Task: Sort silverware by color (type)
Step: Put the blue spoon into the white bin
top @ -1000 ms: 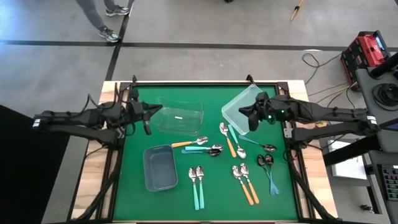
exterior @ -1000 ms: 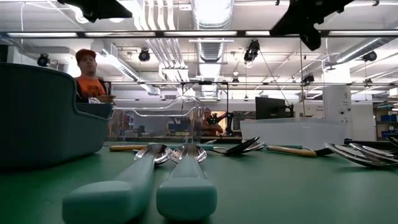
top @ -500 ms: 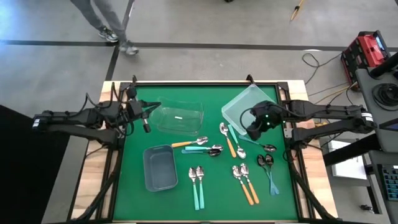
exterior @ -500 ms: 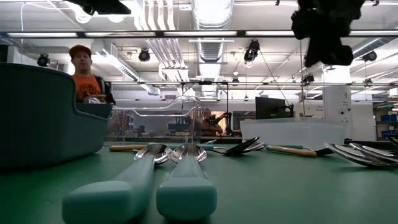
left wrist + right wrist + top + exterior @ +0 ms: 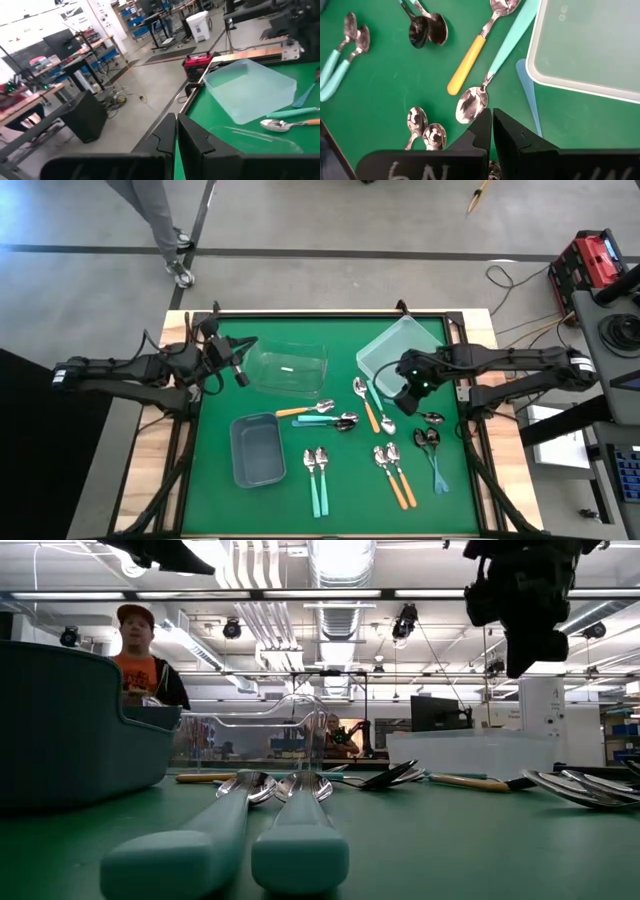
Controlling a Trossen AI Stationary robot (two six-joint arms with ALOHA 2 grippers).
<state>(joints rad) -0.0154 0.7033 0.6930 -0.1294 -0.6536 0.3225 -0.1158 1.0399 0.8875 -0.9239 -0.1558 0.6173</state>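
My right gripper (image 5: 491,120) has its two dark fingers pressed together, empty, above the green mat (image 5: 380,95). Just beyond the tips, at twelve o'clock, lies a teal-handled spoon (image 5: 496,65), bowl nearest me. An orange-handled spoon (image 5: 475,50) lies alongside it at eleven o'clock. A frosted bin (image 5: 590,45) sits at two o'clock. A teal-handled pair (image 5: 342,55) lies at ten o'clock, two more spoon bowls (image 5: 425,129) at nine.

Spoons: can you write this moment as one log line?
right gripper: shut, above teal spoon | left gripper: shut, empty | spoons: unsorted
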